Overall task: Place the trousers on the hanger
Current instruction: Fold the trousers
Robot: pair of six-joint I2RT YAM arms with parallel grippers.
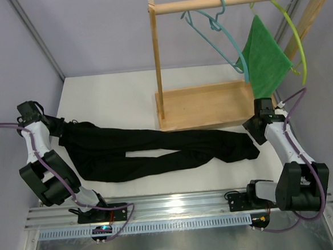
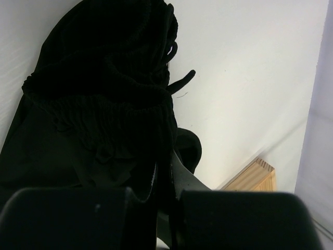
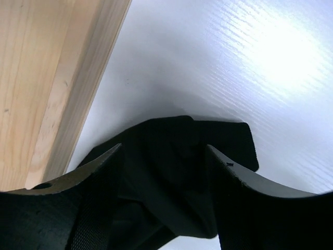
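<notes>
The black trousers (image 1: 157, 151) stretch across the table, waistband held up off it at the left and leg ends at the right. My left gripper (image 1: 62, 127) is at the waistband. In the left wrist view (image 2: 166, 179) its jaws are pressed together on the gathered black fabric (image 2: 93, 104). My right gripper (image 1: 255, 131) is at the leg ends. In the right wrist view (image 3: 164, 146) it is open, its fingers standing either side of the black cuffs (image 3: 177, 161). The teal-blue hanger (image 1: 211, 23) hangs by its hook from the wooden rail (image 1: 238, 0), bare.
A wooden rack with a tray base (image 1: 205, 105) stands at the back right, close to the leg ends; its edge shows in both wrist views (image 3: 52, 78) (image 2: 255, 177). A green cloth (image 1: 265, 58) hangs on a yellow-green hanger (image 1: 298, 41) on the same rail.
</notes>
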